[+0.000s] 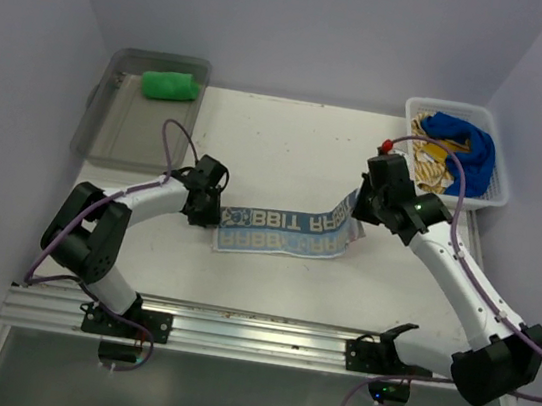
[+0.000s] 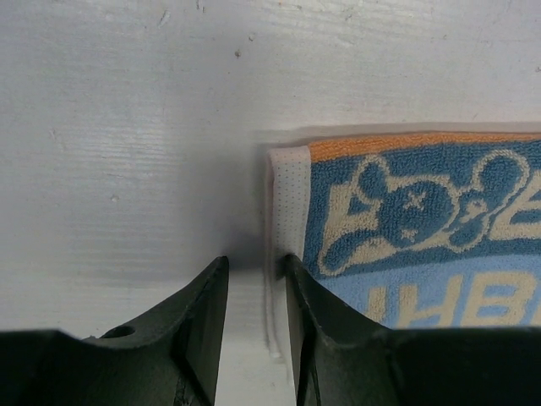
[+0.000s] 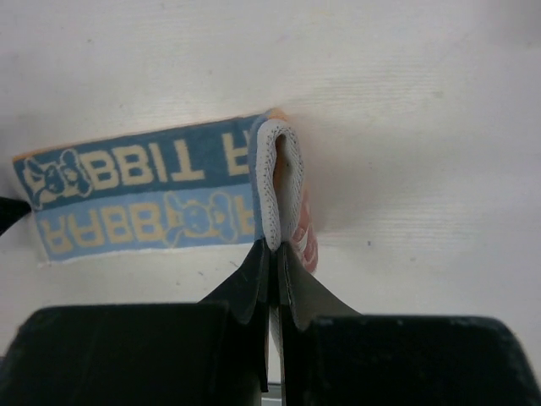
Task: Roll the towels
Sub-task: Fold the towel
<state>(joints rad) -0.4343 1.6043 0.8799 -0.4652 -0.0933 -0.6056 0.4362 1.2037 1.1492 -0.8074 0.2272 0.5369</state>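
A printed towel (image 1: 282,233) lies folded into a long strip mid-table, blue with tan letters and an orange edge (image 2: 414,211). My left gripper (image 1: 210,217) is down at its left end, open. The white hem runs in the gap between its fingers (image 2: 254,266), and the right finger rests on the cloth. My right gripper (image 1: 361,208) is shut on the towel's right end (image 3: 273,247), holding that end lifted and curled over (image 3: 283,182). A rolled green towel (image 1: 171,84) lies in the clear bin. A blue towel (image 1: 467,140) and a yellow-tan towel (image 1: 426,164) sit in the white basket.
The clear plastic bin (image 1: 110,130) stands at the back left. The white mesh basket (image 1: 495,189) stands at the back right, close behind my right arm. Grey walls enclose the table on three sides. A metal rail (image 1: 253,332) runs along the near edge.
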